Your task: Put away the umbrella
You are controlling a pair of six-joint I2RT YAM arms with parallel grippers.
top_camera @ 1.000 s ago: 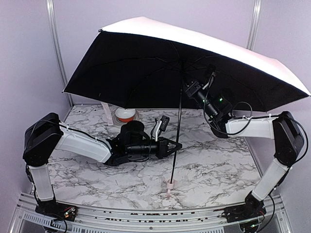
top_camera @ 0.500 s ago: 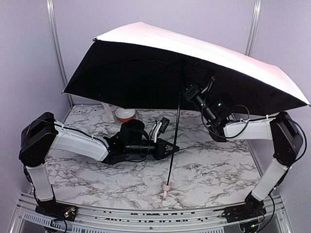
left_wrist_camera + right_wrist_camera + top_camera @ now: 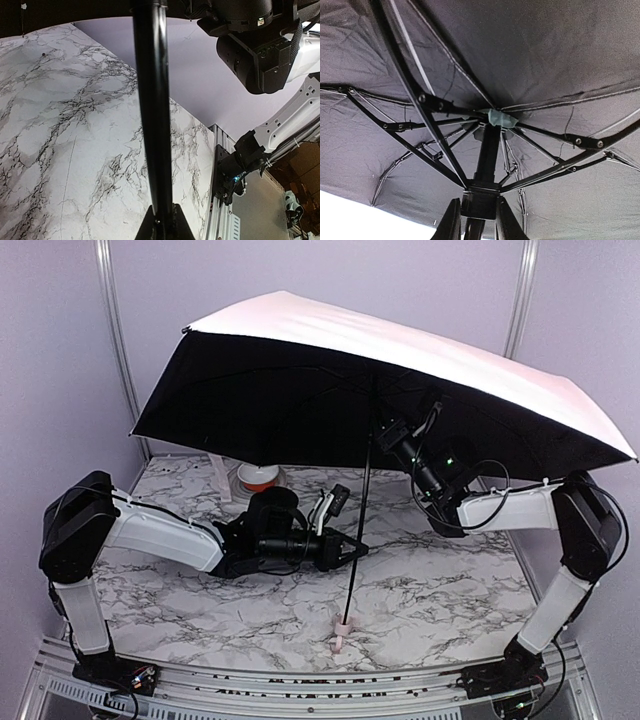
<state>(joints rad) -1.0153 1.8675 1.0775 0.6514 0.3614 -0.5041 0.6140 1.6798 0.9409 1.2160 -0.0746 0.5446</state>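
The umbrella (image 3: 330, 335) stands open, pale pink outside and black inside, its canopy spread over both arms. Its thin black shaft (image 3: 360, 510) slants down to the small pink handle knob (image 3: 342, 630), which rests on the table. My left gripper (image 3: 357, 549) is shut on the shaft low down; the left wrist view shows the shaft (image 3: 152, 110) running up from the jaws. My right gripper (image 3: 383, 430) is shut on the black runner (image 3: 480, 199) on the shaft just under the ribs (image 3: 420, 125).
A small white bowl with an orange-red band (image 3: 260, 476) sits at the back left of the marble table (image 3: 440, 590), under the canopy edge. A white strip (image 3: 219, 472) hangs beside it. Metal frame posts stand at the back corners.
The canopy has sunk a little. The handle knob has slid a little left along the table. Both grippers keep their hold.
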